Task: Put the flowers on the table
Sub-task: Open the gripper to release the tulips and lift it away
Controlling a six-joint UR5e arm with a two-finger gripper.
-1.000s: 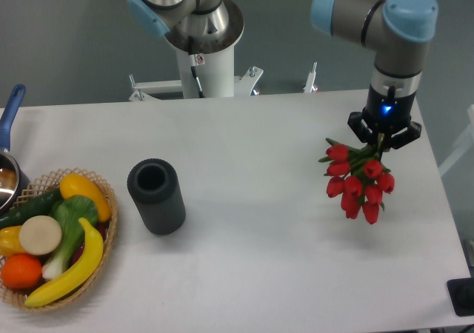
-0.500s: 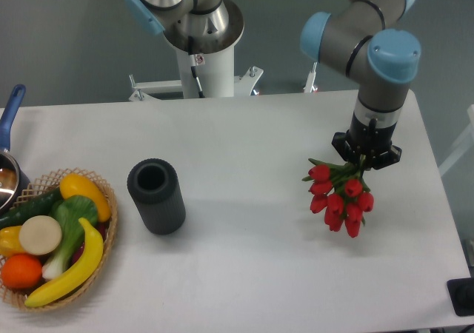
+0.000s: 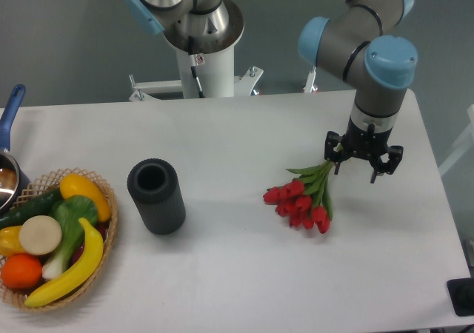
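A bunch of red tulips with green stems [image 3: 302,198] lies on the white table [image 3: 244,274], right of the middle, with the heads pointing down-left. My gripper [image 3: 360,160] is just above and to the right of the stem ends. Its fingers are spread open and hold nothing. The stem ends lie beside the left finger.
A dark grey cylindrical vase [image 3: 155,196] stands left of the middle. A wicker basket [image 3: 104,189] of toy fruit and vegetables sits at the left edge. A pot with a blue handle [image 3: 10,111] is at the far left. A second robot's white base [image 3: 205,59] stands behind the table.
The gripper came down and opened. The tulips, held hanging before, dropped and now lie on the table, further left.
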